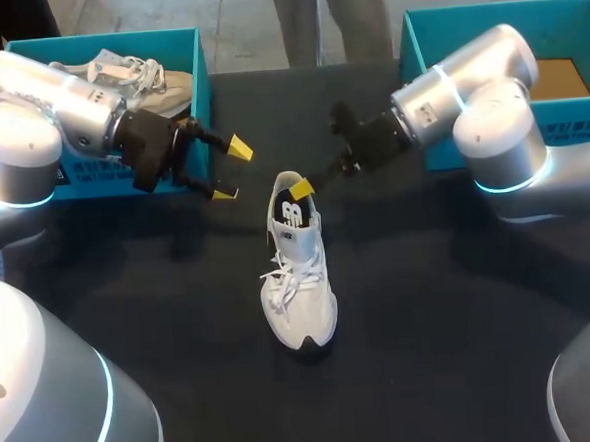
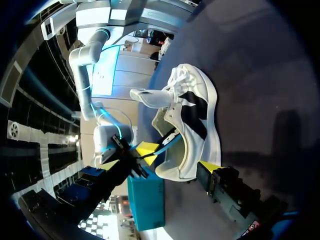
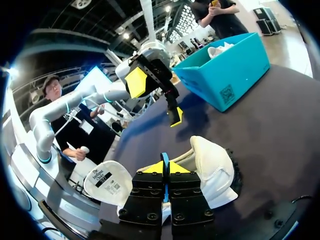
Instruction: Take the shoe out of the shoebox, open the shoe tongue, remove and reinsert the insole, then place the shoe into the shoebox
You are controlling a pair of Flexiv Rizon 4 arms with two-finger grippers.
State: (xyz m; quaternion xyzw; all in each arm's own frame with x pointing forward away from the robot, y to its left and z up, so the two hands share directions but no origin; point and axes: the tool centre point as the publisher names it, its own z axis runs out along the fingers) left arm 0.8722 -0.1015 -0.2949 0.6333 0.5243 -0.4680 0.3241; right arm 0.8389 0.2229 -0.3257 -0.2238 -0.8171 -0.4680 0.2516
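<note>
One broad black table is carrying everything, with two teal cardboard shoeboxes at its far corners. The left box is holding a pale sneaker, and the right box is showing brown card. The silver left arm and silver right arm are coming in from the sides. A white lace-up sneaker is standing upright mid-table, toe towards the robot. The right gripper is sitting at its heel opening, fingers pinching a thin blue insole edge. The left gripper is hanging near the heel, jaws spread wide, touching nothing.
</note>
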